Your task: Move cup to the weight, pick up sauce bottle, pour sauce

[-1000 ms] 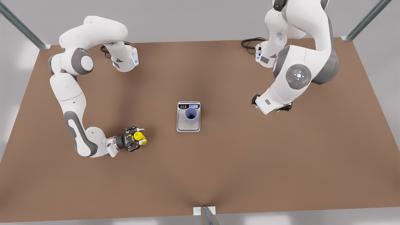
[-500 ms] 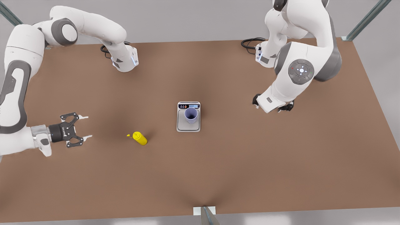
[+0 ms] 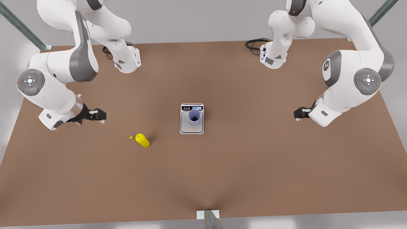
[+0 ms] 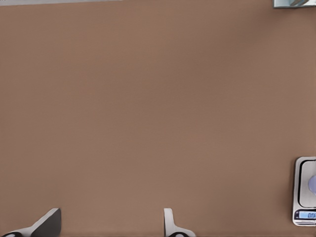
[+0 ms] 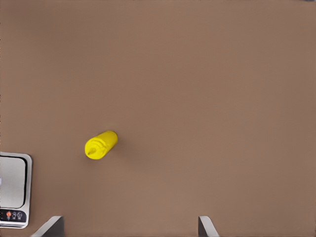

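The lavender cup (image 3: 194,117) stands upright on the weight (image 3: 191,129), a small scale at the table's middle with its display lit. To the front view's left of it, the yellow sauce bottle (image 3: 142,140) (image 5: 101,144) stands upright with the nozzle on top. My right gripper (image 3: 101,115) (image 5: 129,228) hovers open and empty, farther left and behind the bottle. Open and empty too, my left gripper (image 3: 299,113) (image 4: 111,224) hangs well to the front view's right of the scale (image 4: 302,192).
The brown table (image 3: 254,165) spreads wide around the scale. Both arm bases (image 3: 127,62) (image 3: 273,57) stand at the back edge, with black cables (image 3: 254,43) beside them. Metal frame posts stand at the back corners, and a bracket (image 3: 208,214) sits at the front edge.
The right gripper, which was around the standing bottle, has drawn away to the front view's left and back, leaving it there. The left arm swung toward the front view's right. Bottle and cup have not moved.
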